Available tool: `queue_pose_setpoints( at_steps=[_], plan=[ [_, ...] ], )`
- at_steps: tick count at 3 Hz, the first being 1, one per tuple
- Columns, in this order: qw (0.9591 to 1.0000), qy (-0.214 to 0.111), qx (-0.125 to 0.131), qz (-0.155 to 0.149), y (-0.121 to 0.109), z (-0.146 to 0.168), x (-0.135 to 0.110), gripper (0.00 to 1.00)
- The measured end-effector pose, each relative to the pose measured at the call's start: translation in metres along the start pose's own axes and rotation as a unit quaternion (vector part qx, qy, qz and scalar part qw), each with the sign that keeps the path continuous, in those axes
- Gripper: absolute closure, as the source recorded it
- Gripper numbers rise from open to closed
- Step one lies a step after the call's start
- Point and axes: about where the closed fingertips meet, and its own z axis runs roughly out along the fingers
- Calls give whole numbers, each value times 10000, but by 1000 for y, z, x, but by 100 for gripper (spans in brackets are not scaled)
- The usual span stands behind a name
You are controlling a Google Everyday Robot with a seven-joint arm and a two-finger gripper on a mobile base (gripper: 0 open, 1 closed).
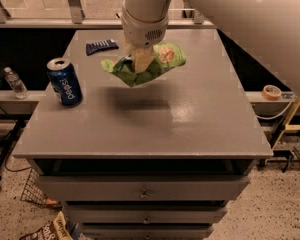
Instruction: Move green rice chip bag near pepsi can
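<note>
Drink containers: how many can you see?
2. The pepsi can stands at the table's left edge; a bottle sits on the ledge beyond it. The gripper holds the chip bag above mid-table.

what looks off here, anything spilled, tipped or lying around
Nothing is spilled or tipped. The green rice chip bag hangs crumpled and tilted above the table, pinched in the gripper, apart from the upright pepsi can. One oddity: a printed packet lies on the floor at lower left.
</note>
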Motion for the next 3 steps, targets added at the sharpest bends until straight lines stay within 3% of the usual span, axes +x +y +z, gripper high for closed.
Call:
queue_pose_setpoints(
  at_steps=[1, 3],
  plan=[
    [10000, 0, 0, 0, 0, 0, 0, 100],
    [9995, -257, 54, -162, 0, 11, -25, 100]
  ],
)
